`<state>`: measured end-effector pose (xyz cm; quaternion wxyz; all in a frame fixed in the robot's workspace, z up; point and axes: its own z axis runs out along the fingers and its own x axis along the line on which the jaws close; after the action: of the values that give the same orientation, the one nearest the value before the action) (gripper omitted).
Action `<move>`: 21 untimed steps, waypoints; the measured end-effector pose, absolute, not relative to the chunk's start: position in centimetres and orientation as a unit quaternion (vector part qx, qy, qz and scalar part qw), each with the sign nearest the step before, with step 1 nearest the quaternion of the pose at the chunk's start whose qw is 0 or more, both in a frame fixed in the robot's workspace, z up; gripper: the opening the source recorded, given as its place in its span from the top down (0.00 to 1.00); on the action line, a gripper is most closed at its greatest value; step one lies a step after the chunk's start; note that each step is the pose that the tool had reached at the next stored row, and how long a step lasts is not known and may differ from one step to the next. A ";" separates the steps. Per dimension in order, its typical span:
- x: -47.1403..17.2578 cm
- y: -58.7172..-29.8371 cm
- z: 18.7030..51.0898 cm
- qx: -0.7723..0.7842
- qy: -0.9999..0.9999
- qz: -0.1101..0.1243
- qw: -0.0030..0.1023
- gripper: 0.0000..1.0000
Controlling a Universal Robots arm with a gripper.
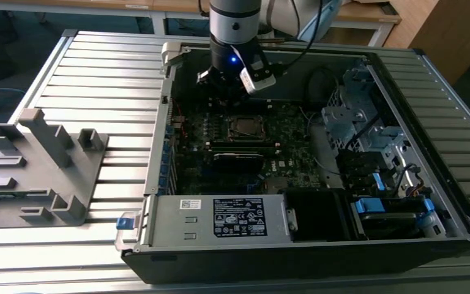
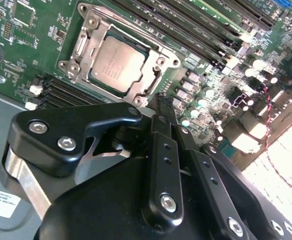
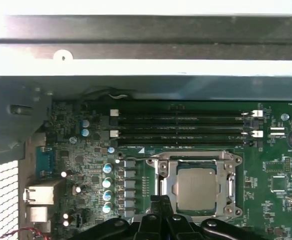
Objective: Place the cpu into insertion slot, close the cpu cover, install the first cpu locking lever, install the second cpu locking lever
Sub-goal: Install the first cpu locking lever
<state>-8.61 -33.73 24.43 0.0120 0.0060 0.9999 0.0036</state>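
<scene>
The cpu (image 2: pixel 118 62) (image 3: pixel 196 187), a grey metal square, lies flat in its socket on the green motherboard; in the exterior view it is the small square (image 1: pixel 243 126) mid-case. The cpu cover (image 2: pixel 158 62) (image 3: pixel 162 172), a shiny silver frame, lies down around the chip. My gripper (image 2: pixel 161 100) (image 3: pixel 161 200) is shut with nothing between its black fingers. Its tip hovers just beside one edge of the socket. In the exterior view my gripper (image 1: pixel 223 92) hangs inside the case, just behind the socket.
Black memory slots (image 3: pixel 186 125) run along one side of the socket. The case's metal wall (image 3: pixel 146 50) rises close behind them. A power supply box (image 1: pixel 218 215) and drive bays (image 1: pixel 366 122) fill the case's front and right. A grey fixture (image 1: pixel 39 165) stands on the slatted table at the exterior view's left.
</scene>
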 end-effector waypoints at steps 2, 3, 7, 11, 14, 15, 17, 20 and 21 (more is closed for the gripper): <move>-8.8 -33.7 24.4 0.006 1.000 0.004 0.012 0.89; -8.9 -33.7 24.4 0.006 1.000 0.004 0.012 0.89; -9.1 -33.7 24.4 0.006 1.000 0.004 0.012 0.89; -9.1 -33.7 24.4 0.006 1.000 0.003 0.012 0.89; -9.1 -33.7 24.5 0.006 1.000 0.003 0.012 0.89; -9.1 -33.7 24.6 0.006 1.000 0.003 0.012 0.89; -9.1 -33.7 24.7 0.006 1.000 0.003 0.012 0.89; -9.1 -33.7 24.7 0.006 1.000 0.004 0.012 0.89; -9.1 -33.7 24.8 0.006 1.000 0.004 0.012 0.89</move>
<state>-9.13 -33.73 24.80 0.0122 0.0060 0.9999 0.0035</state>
